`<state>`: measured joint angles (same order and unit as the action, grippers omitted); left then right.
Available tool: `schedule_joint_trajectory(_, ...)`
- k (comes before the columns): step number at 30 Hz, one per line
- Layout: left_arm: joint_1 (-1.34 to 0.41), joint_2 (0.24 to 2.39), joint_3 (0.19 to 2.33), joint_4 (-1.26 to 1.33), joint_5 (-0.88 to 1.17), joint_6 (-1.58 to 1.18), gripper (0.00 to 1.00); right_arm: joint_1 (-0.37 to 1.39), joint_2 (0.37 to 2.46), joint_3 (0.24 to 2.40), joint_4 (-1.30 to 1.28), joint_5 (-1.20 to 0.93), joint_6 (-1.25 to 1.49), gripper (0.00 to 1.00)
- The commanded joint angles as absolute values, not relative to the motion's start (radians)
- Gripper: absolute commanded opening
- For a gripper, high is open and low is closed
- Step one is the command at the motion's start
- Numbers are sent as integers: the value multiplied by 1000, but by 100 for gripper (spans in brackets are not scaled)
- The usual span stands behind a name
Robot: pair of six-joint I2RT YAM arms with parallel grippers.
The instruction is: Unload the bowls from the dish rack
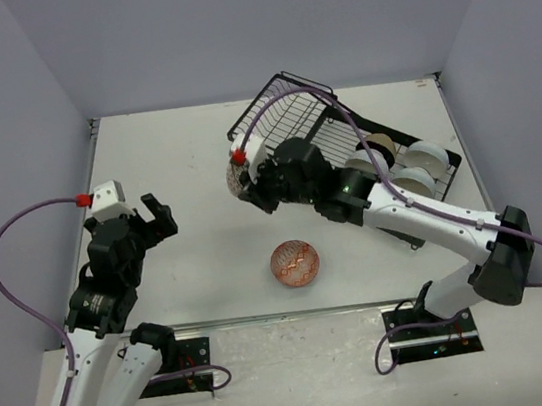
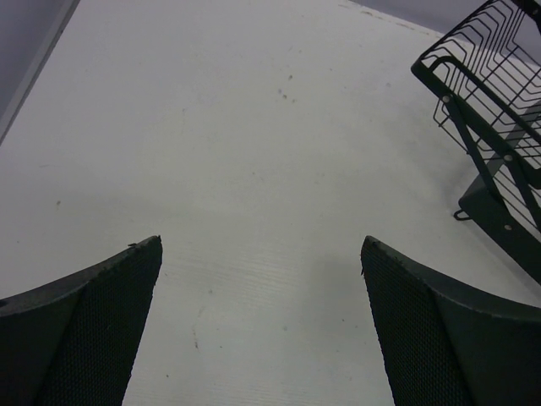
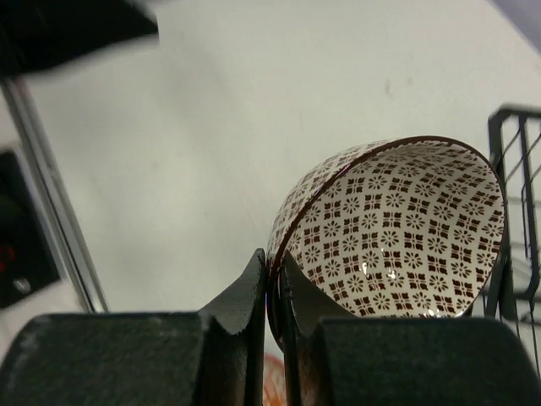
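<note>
The right pincer [image 3: 270, 264] clamps the rim of the brown-patterned bowl [image 3: 397, 228] beside the dish rack [image 1: 296, 109]; the left pincer [image 2: 260, 247] gapes over the bench [image 2: 211, 127].

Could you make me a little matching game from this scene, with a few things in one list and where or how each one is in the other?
Things:
1. brown-patterned bowl
2. orange-red bowl
3. white bowls
4. left arm's fingers

States:
A. standing in the dish rack
B. spread wide above the table
C. pinched at its rim by the right arm's fingers
D. resting alone on the table between the arms

Pairs: 1-C, 2-D, 3-A, 4-B
</note>
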<state>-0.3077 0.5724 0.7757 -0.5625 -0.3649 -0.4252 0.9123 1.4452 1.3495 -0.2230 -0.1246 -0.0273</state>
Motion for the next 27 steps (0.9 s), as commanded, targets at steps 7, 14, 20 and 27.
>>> schedule_joint_trajectory(7, -298, 551, 813, -554, -354, -465, 100, 1179, 1505, 1312, -722, 400, -106, 0)
schedule_joint_trajectory(14, -298, 491, 779, -560, -416, -437, 100, 1253, 1562, 1282, -801, 358, 53, 0)
schedule_joint_trajectory(20, -298, 499, 772, -551, -385, -428, 100, 1304, 1631, 1285, -822, 354, 123, 0)
schedule_joint_trajectory(27, -298, 492, 767, -545, -374, -425, 100, 1312, 1663, 1276, -818, 357, 164, 0)
